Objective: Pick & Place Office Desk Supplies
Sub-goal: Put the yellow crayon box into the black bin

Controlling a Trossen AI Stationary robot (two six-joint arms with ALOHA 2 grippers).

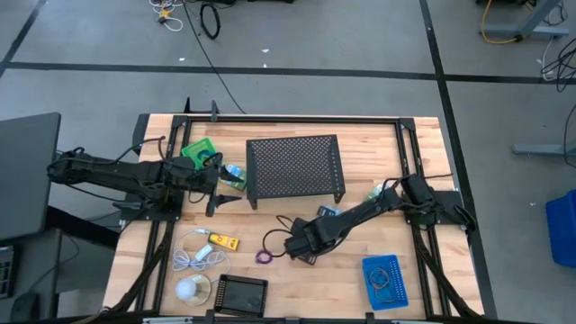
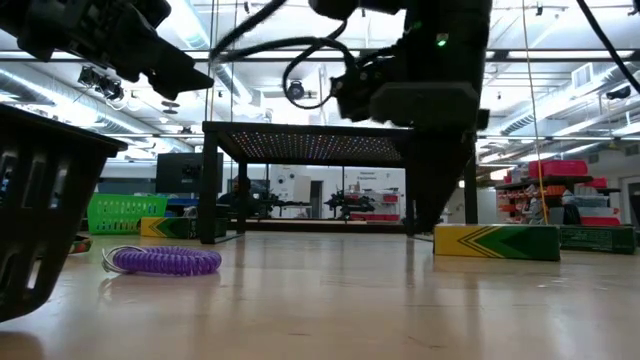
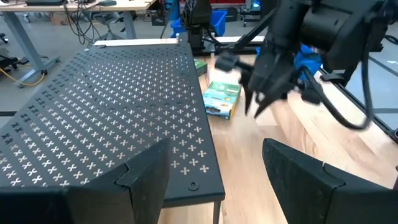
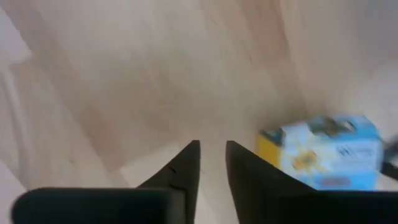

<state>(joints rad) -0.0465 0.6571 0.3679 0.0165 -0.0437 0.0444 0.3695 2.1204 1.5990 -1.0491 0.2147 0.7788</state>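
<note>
The right gripper (image 1: 301,241) hung low over the middle of the wooden table (image 1: 423,216), just in front of the black perforated stand (image 1: 295,166). In its wrist view its two dark fingers (image 4: 186,165) stood nearly together with a thin gap of bare wood between them, and they held nothing. A blue and yellow packet (image 4: 323,152) lay flat on the table just beside those fingers, not touching them. A purple coiled loop (image 1: 263,256) lay on the wood close to that gripper, on the side toward the left arm.

The left gripper (image 1: 216,184) waited at the left end of the stand, its fingers (image 3: 146,177) spread wide and empty. Near it sat a green basket (image 1: 200,150) and another green-blue packet (image 1: 234,173).

Along the front of the table lay a yellow box (image 1: 223,240), a white coiled cable (image 1: 200,255), a white ball (image 1: 188,289), a black tray (image 1: 241,293), and at the right a blue tray (image 1: 385,281) with small loops in it.
</note>
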